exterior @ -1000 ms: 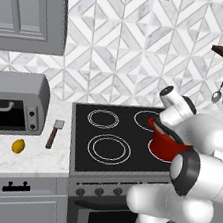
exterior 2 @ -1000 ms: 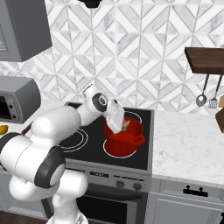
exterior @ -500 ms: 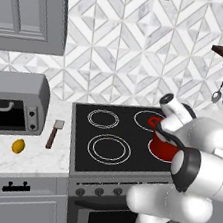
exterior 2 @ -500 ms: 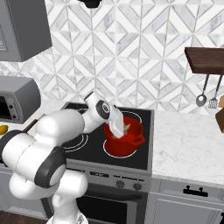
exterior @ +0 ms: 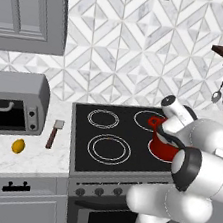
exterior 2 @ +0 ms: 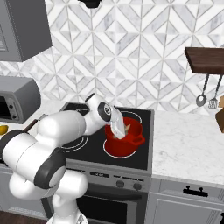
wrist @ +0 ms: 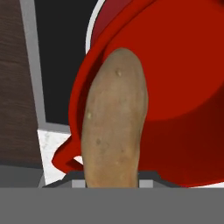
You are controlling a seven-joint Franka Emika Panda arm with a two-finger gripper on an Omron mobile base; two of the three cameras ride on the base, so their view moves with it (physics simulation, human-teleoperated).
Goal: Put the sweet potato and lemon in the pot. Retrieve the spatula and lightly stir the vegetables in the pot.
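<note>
Kitchen sim, white marble counter w/ black stove [exterior: 124, 141] set in it. Hand [exterior 2: 117, 127] is closed on the sweet potato [wrist: 116, 122], hanging just over the open red pot [exterior 2: 124, 139] on the stove's front right burner. Tuber looks stiff and fairly light, skin rough enough not to slip (grip sits at one end, rest sticks out toward the pot). Lemon [exterior: 18, 145] sits on the counter left of the stove: round, smooth, prob rolls, so take it across the middle. Spatula [exterior: 53, 133] lies beside it; grab by handle.
</note>
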